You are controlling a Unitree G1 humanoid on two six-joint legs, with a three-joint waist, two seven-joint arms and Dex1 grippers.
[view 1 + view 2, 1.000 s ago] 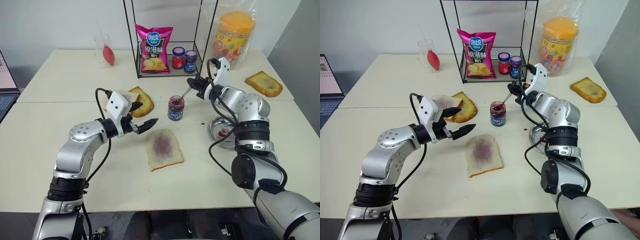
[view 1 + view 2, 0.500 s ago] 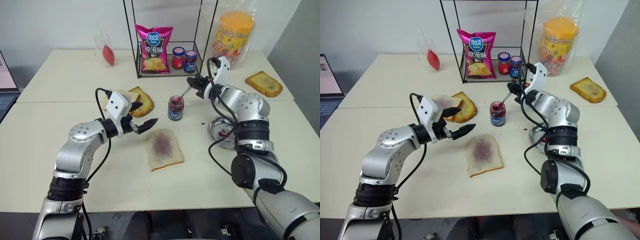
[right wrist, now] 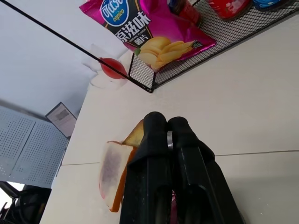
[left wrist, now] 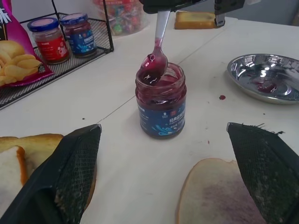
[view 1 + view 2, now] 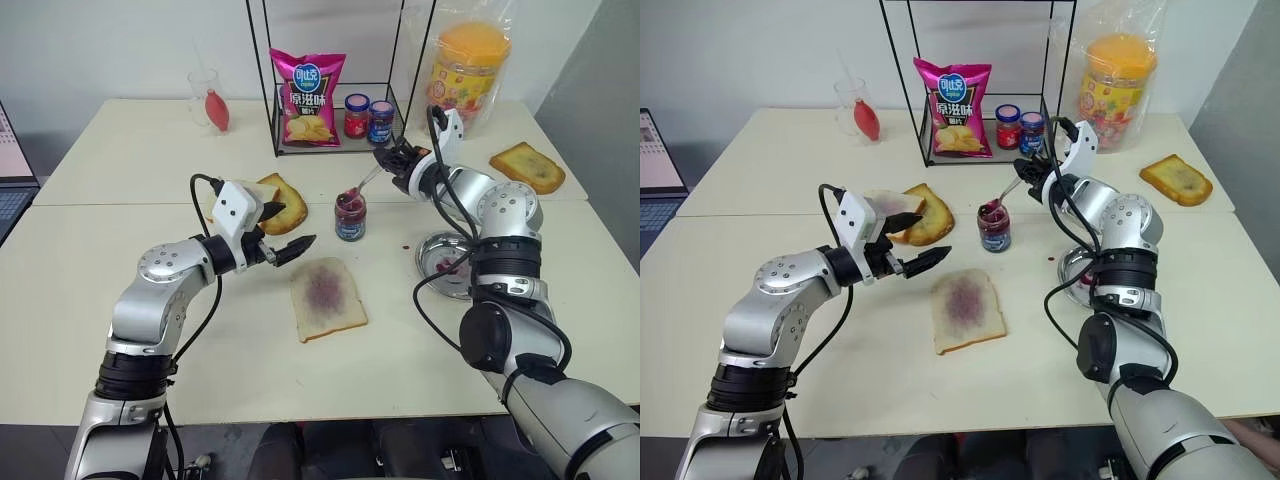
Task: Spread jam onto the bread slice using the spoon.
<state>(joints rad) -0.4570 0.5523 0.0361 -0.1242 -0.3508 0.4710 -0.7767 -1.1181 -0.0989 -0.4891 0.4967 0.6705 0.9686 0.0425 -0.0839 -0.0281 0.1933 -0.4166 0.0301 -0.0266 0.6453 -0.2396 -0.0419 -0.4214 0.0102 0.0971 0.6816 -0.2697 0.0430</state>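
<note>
left wrist view shows the spoon [image 4: 155, 55] clamped in the right gripper [image 5: 395, 160], its loaded bowl just above the jam [image 4: 160, 100] jar's mouth, handle slanting up to the far right. the bread [image 5: 327, 296] lies nearer and slightly left of the jar, so the bowl must travel that way. left gripper [image 5: 290, 250], jaws apart and empty, hovers left of the bread.

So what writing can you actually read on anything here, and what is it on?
Pink crisp bag: Chinese characters 可比克 in a blue oval, and small Latin lettering under it, "copico".
Jam jar: small pale print on the blue label, too small to read.
Two lidded jars: labels unreadable.
Big candy tub: print unreadable.
</note>
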